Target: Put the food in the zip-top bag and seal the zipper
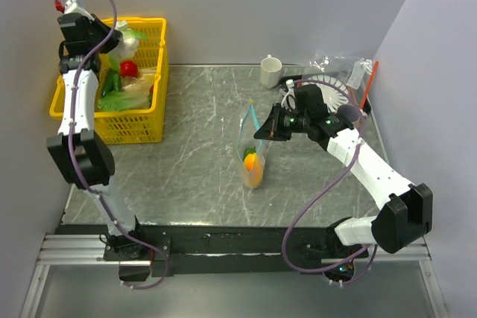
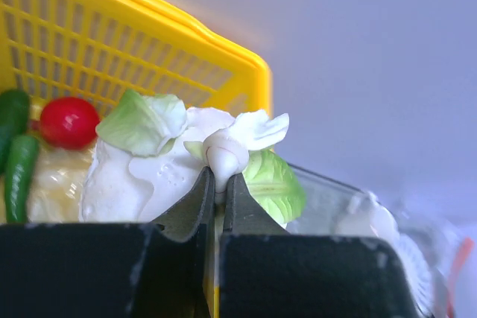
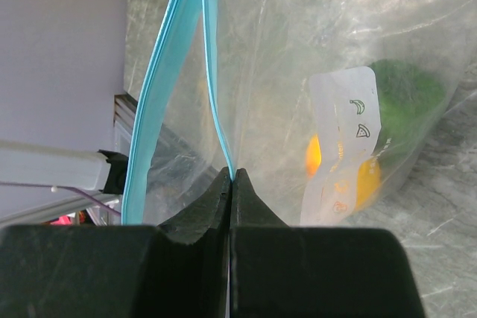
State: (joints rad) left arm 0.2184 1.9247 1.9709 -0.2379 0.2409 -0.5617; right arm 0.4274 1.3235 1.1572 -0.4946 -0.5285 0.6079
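Note:
The clear zip-top bag stands mid-table with its mouth held open; orange and green food lies in its bottom. My right gripper is shut on one side of the teal-blue zipper at the bag's mouth; the bag hangs in front of it with the orange and green food inside. My left gripper is over the yellow basket, shut on a white and green cauliflower-like toy food, pinching a white nub of it.
The yellow basket holds a red tomato, green peppers and other toy foods. A white cup stands at the back. A pile of clear bags and an orange-red stick lie at the back right.

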